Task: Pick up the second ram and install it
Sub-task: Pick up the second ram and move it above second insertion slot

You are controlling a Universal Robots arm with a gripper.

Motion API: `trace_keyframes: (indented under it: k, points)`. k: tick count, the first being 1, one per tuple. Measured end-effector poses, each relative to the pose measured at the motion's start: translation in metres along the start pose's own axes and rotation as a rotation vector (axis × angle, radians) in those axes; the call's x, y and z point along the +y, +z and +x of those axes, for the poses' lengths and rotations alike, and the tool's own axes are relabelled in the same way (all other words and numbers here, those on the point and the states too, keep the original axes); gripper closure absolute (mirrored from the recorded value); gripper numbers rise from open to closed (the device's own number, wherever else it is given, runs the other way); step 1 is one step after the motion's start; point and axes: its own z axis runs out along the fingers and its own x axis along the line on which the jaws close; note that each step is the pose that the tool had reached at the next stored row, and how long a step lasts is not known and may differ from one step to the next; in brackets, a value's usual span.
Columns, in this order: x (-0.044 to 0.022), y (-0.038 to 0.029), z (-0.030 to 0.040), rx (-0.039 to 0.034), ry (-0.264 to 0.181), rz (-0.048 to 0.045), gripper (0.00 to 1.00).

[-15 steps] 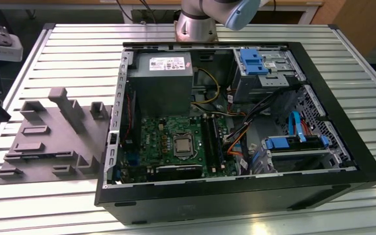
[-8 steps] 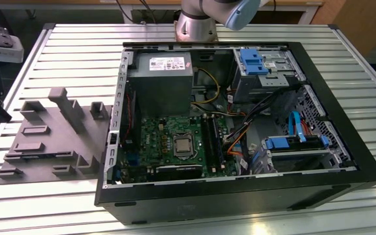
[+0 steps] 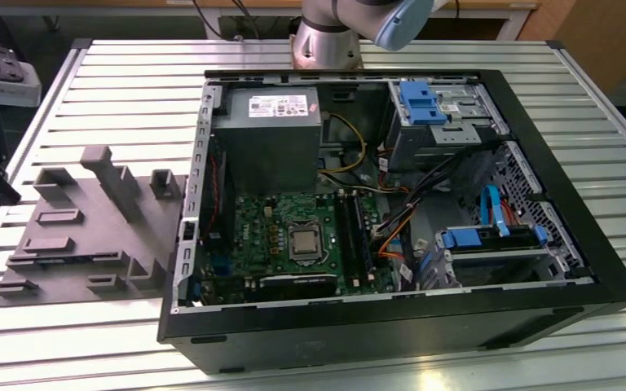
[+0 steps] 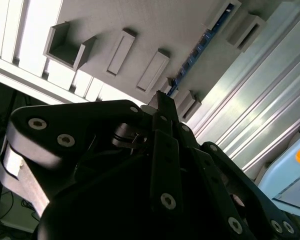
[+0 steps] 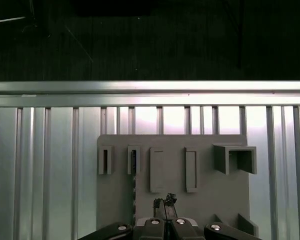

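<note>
The second ram (image 5: 134, 167) is a thin dark stick standing on edge in a slot of the grey holder block (image 5: 215, 200). In the second wrist view the ram (image 4: 200, 47) shows as a thin bluish strip running across that block. My gripper (image 5: 164, 202) hangs above the block, a little to one side of the ram and apart from it. Its black fingers are shut with nothing between them, and in the second wrist view the gripper (image 4: 162, 102) shows them pressed together. In the exterior view the holder block (image 3: 85, 244) lies on the slatted table at the exterior view's left, beside the open computer case (image 3: 400, 318).
The motherboard (image 3: 280, 220) lies in the case with long black slot strips (image 3: 354, 236) beside the processor. A power supply (image 3: 267, 138), blue drive brackets (image 3: 422, 102) and loose cables (image 3: 400, 228) crowd the case. The arm's base (image 3: 324, 41) stands behind it. The table edge (image 5: 150, 87) lies beyond the block.
</note>
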Motion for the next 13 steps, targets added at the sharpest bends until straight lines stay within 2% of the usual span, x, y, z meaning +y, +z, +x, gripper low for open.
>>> trace_keyframes:
  k: [13]
  points:
    - [-0.0002,0.0049,0.0001,-0.0001,0.000,0.0001,0.89]
